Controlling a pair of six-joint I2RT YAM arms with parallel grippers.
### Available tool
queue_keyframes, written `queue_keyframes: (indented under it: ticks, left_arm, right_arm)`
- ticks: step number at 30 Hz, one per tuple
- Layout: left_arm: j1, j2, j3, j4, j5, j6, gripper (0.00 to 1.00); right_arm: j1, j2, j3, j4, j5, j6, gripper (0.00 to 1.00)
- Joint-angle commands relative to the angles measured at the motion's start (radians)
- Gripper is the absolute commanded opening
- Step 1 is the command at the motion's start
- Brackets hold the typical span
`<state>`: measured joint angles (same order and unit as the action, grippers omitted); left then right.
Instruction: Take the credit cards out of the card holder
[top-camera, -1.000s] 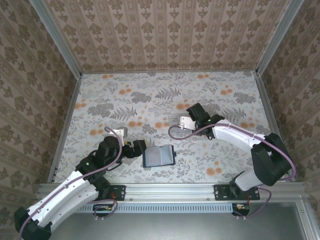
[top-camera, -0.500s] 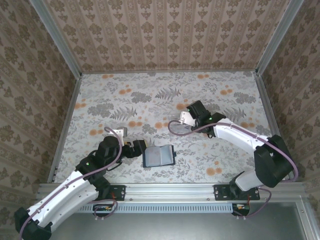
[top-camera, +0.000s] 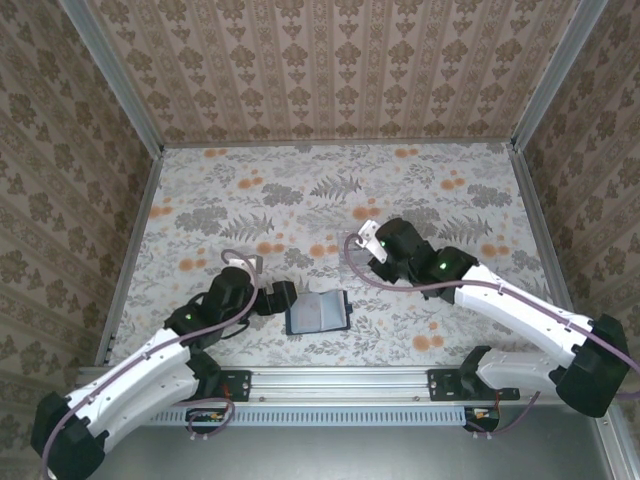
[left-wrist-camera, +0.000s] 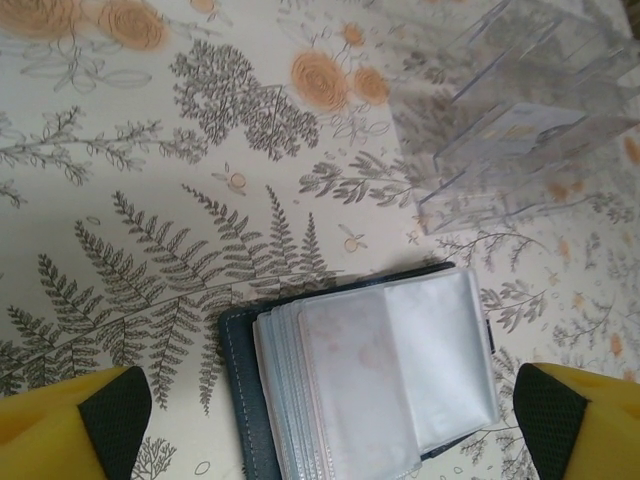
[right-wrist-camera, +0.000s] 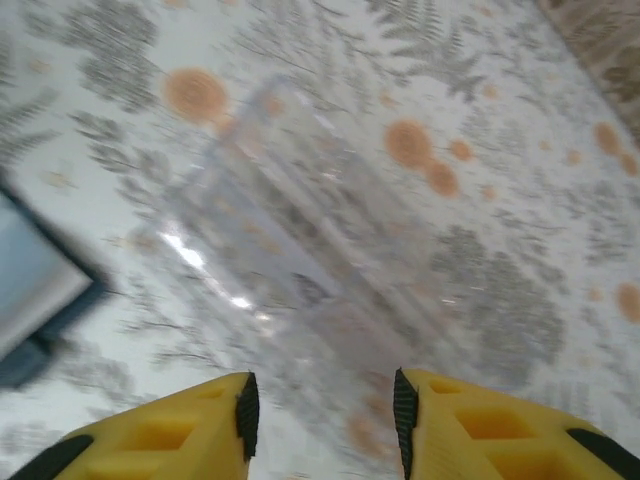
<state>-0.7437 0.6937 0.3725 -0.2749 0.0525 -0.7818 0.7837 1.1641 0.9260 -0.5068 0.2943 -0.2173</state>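
The card holder (top-camera: 317, 312) lies open near the front of the table, dark navy with a stack of clear sleeves (left-wrist-camera: 372, 378). Pale credit cards sit in the sleeves, the top one pinkish (left-wrist-camera: 350, 385). My left gripper (top-camera: 283, 297) is just left of the holder and open wide. In the left wrist view its fingertips (left-wrist-camera: 112, 412) stand on either side of the holder, apart from it. My right gripper (top-camera: 380, 248) hovers behind the holder, open and holding nothing (right-wrist-camera: 322, 412). The holder's dark corner (right-wrist-camera: 35, 290) shows at the left of the blurred right wrist view.
A clear plastic tray (left-wrist-camera: 510, 110) stands on the flowered tabletop just beyond the holder, right in front of the right fingers (right-wrist-camera: 300, 240). Patterned walls and metal rails (top-camera: 130, 250) enclose the table. Open tabletop stretches across the back.
The right arm has swung nearer and leftward over the tray, with its jaws somewhat narrower. The left gripper has lowered slightly. The holder has not moved.
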Motion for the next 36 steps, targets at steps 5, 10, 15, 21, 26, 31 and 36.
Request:
queue_keyframes:
  ticks: [5,10,15,21,26,31,36]
  left_arm:
    - [-0.009,0.100,-0.008,0.064,0.045,-0.084,0.80]
    - [-0.043,0.135,-0.020,0.091,0.030,-0.140,0.63]
    - [-0.078,0.182,-0.023,0.119,0.020,-0.171,0.54]
    - [-0.094,0.267,0.001,0.139,0.037,-0.162,0.51]
    - [-0.102,0.318,0.006,0.165,0.053,-0.156,0.50]
    - [-0.114,0.342,0.004,0.189,0.059,-0.156,0.44]
    - [-0.118,0.370,-0.004,0.213,0.075,-0.156,0.41]
  right_arm:
    - [0.135,0.030,-0.089,0.147,-0.137,0.402,0.26]
    - [0.142,0.170,-0.067,0.136,-0.213,0.539,0.19]
    - [0.143,0.295,-0.093,0.209,-0.305,0.617,0.17]
    - [0.143,0.390,-0.101,0.224,-0.291,0.643,0.20]
    - [0.144,0.429,-0.104,0.228,-0.294,0.661,0.23]
    - [0.148,0.443,-0.121,0.245,-0.310,0.680,0.23]
    - [0.152,0.460,-0.124,0.255,-0.316,0.693,0.22]
